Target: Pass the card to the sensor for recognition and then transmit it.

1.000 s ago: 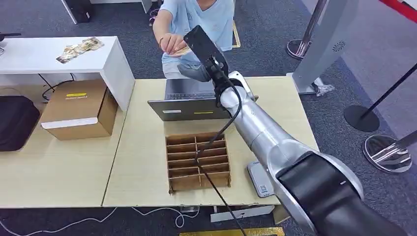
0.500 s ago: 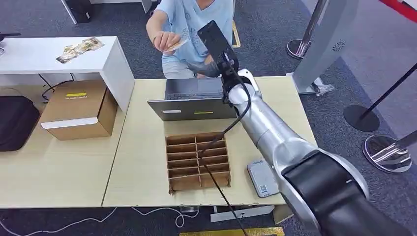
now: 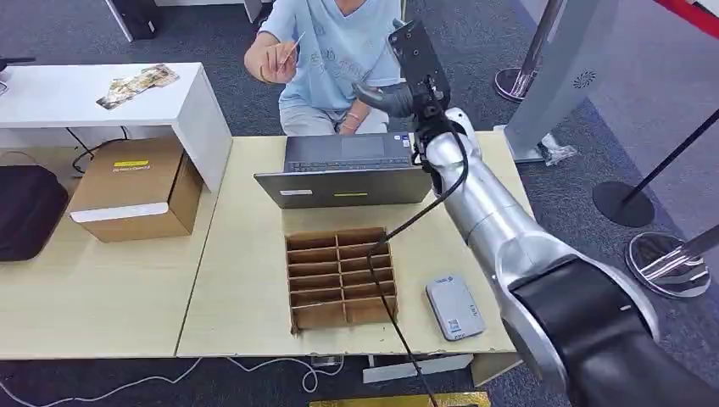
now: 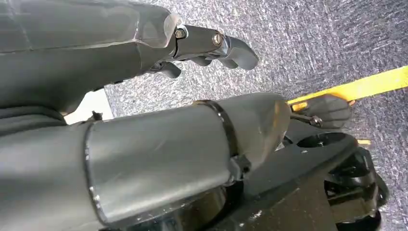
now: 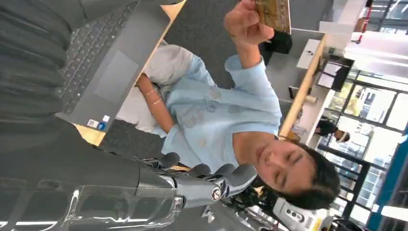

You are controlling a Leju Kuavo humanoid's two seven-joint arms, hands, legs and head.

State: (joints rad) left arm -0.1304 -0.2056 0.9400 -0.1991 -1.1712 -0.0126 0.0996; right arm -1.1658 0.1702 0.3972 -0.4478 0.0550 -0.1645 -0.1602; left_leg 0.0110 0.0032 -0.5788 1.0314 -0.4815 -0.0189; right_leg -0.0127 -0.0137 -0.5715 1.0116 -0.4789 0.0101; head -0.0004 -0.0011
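Hovering beyond the laptop [image 3: 343,170], right hand [image 3: 398,89] spread, holding nothing. Card [image 3: 296,44], thin and stiff, printed face, sitting pinched in the person's hand [image 3: 273,59], well beyond the laptop. Looking like handover done. Reader [image 3: 454,306], smooth grey slab, lying nearer than the laptop. Left hand [image 4: 211,45] dangling, uncurled, holding nothing.

Pretty even, bright indoor light overhead, shadows soft on the pale wooden table [image 3: 237,254]. Right wrist view blows out at the big glass windows [image 5: 385,91]. Left wrist close-up is fairly sharp, with mild sheen.
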